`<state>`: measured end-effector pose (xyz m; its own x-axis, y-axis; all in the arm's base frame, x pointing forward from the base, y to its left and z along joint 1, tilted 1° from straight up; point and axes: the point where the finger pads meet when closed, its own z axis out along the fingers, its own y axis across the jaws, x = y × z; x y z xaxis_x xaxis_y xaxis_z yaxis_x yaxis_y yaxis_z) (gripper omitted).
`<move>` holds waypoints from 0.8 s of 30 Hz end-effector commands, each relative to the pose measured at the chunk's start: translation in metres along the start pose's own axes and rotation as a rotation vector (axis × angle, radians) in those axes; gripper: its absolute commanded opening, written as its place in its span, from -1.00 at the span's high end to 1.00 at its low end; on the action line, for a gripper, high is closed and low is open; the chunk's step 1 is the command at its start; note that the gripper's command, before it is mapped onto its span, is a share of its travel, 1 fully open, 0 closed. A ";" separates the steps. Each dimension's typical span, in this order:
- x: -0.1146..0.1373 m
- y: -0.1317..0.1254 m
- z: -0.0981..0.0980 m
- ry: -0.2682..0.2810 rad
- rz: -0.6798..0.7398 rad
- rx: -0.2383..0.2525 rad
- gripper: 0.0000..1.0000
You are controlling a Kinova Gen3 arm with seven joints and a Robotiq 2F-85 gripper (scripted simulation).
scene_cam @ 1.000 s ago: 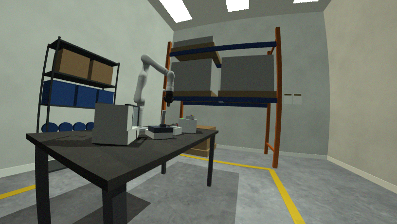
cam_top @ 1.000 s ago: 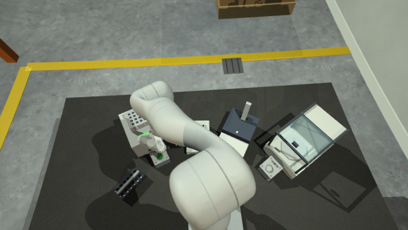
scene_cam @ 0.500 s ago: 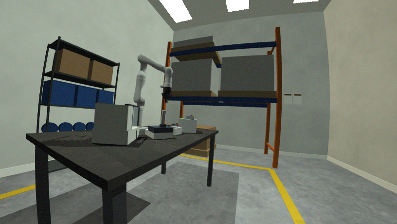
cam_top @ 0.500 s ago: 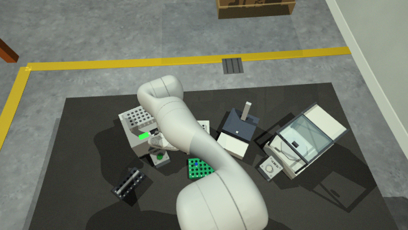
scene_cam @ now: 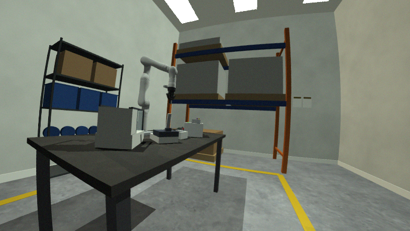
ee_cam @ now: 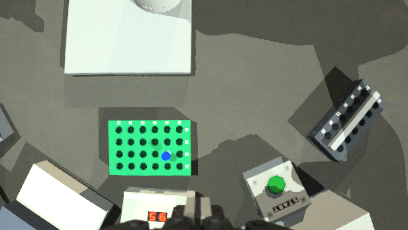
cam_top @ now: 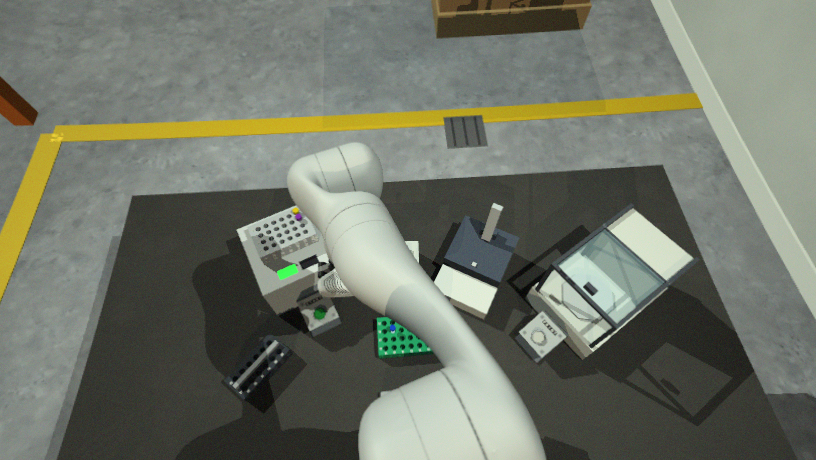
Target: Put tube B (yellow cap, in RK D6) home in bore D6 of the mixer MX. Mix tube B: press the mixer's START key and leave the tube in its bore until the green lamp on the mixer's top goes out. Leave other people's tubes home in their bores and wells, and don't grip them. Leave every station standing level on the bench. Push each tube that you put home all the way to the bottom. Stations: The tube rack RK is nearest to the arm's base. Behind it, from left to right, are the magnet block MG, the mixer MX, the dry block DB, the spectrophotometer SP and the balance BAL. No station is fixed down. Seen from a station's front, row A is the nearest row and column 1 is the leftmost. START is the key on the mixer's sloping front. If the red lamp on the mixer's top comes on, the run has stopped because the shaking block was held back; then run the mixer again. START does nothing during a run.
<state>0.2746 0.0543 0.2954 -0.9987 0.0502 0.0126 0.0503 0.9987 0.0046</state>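
The mixer MX (cam_top: 274, 285) (scene_cam: 193, 129) stands at the back left of the bench. The green lamp (cam_top: 288, 272) on its top is lit. Tube B, with its yellow cap (cam_top: 295, 210), sits in a far corner bore of the mixer's block, next to a purple-capped tube (cam_top: 298, 217). The green START key (cam_top: 320, 312) (ee_cam: 276, 184) is on the mixer's sloping front. The green rack RK (cam_top: 408, 342) (ee_cam: 130, 147) holds one blue-capped tube (cam_top: 392, 328) (ee_cam: 166, 156). My gripper (scene_cam: 170, 99) (ee_cam: 197, 212) is shut and empty, high above the bench between the rack and the mixer.
The magnet block MG (cam_top: 257, 365) (ee_cam: 347, 122) lies skewed at the front left. The dry block DB (ee_cam: 157, 207) shows a red display. The spectrophotometer SP (cam_top: 480, 262) and the balance BAL (cam_top: 611, 274) stand to the right. My arm hides the dry block in the top view.
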 end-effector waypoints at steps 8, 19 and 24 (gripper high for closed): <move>-0.004 -0.030 0.000 -0.001 -0.001 -0.001 0.80; -0.008 -0.060 0.000 -0.001 -0.001 -0.001 0.80; -0.010 -0.069 0.000 -0.001 -0.001 -0.001 0.80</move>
<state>0.2802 -0.0148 0.2948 -0.9987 0.0500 0.0132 0.0501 0.9987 0.0051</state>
